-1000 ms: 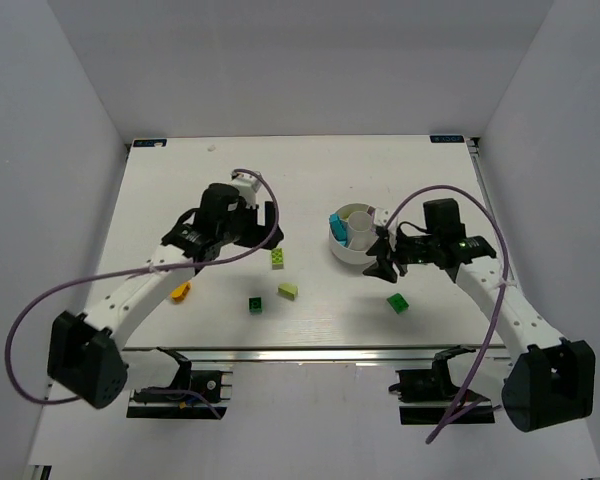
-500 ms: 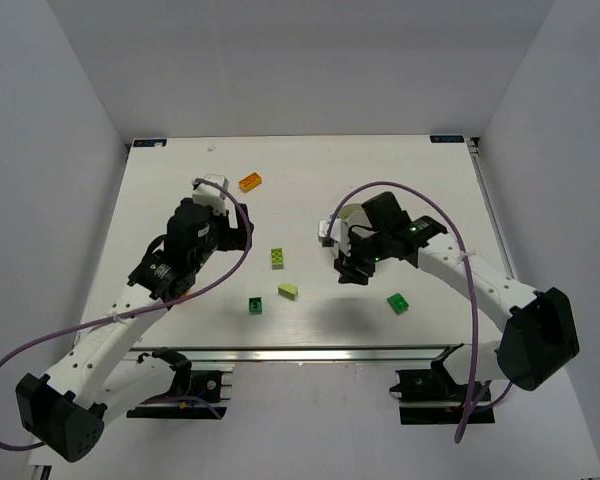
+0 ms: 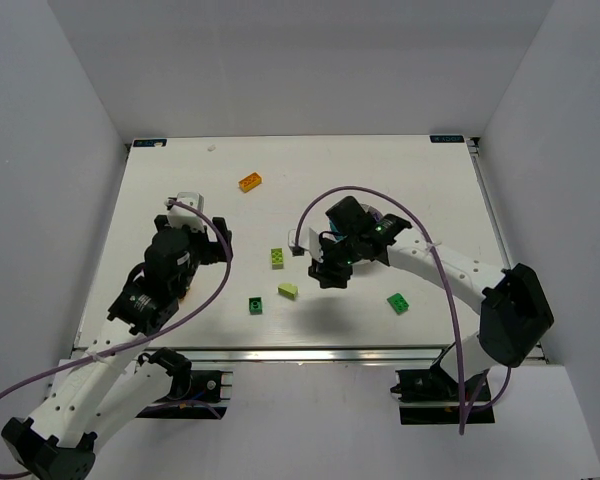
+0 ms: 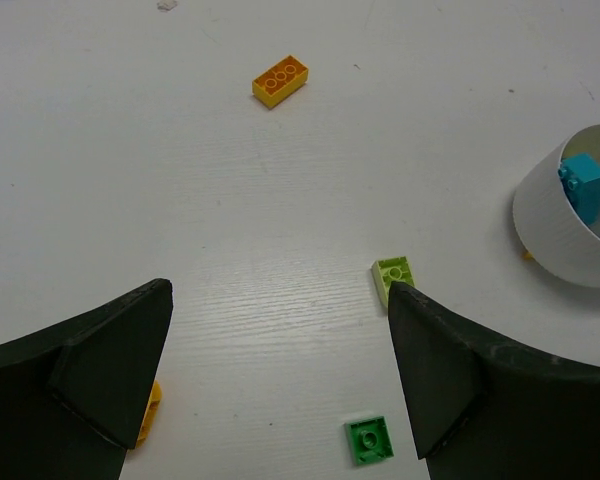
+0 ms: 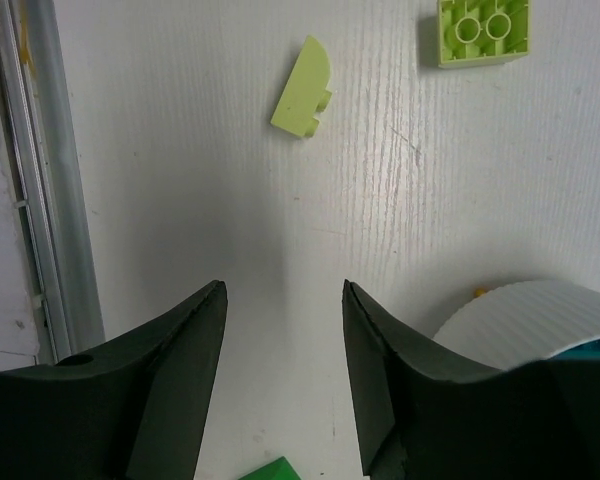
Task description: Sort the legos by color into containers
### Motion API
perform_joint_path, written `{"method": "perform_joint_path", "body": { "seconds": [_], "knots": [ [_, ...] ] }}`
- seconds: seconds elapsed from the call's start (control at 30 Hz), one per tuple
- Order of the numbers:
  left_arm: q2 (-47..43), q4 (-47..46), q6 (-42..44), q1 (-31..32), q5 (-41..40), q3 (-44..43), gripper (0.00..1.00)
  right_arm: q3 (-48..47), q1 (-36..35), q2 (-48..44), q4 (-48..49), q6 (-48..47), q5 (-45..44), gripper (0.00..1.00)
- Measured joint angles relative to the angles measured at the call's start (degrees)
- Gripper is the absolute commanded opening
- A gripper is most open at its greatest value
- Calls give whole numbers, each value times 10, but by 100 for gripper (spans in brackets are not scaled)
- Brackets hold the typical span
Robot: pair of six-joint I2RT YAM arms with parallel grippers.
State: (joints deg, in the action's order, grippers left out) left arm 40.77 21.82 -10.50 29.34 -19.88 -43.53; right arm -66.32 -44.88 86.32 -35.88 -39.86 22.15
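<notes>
White tabletop strewn with studded plastic bricks. An orange rectangular brick lies toward the far side. A lime-green square brick and a lime-green curved-edge piece lie mid-table. A dark green square brick and a brighter green square brick lie nearer the front edge. The round white plastic dish holds a cyan brick; which compartment cannot be told. Left gripper: jaws spread wide; right gripper: jaws about half open; both empty.
</notes>
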Motion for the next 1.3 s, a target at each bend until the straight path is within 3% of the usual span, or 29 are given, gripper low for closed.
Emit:
{"method": "perform_joint_path", "body": {
  "seconds": [0.47,0.67,0.77,0.87,0.93,1.3],
  "knots": [
    [-3,2,2,0,-37,0,98,-43,-44,73,-3,30,-44,57],
    [-28,0,2,0,-53,5,98,-69,-52,105,0,66,-57,62],
    [-34,0,2,0,-60,7,98,-71,-59,126,2,86,-65,69],
    [-35,0,2,0,-66,7,98,-85,-63,156,2,114,-68,86],
    [-35,0,2,0,-67,8,98,-107,-63,180,-2,131,-65,89],
    [-38,0,2,0,-70,8,98,-188,-75,256,4,218,-59,88]
  ]
}}
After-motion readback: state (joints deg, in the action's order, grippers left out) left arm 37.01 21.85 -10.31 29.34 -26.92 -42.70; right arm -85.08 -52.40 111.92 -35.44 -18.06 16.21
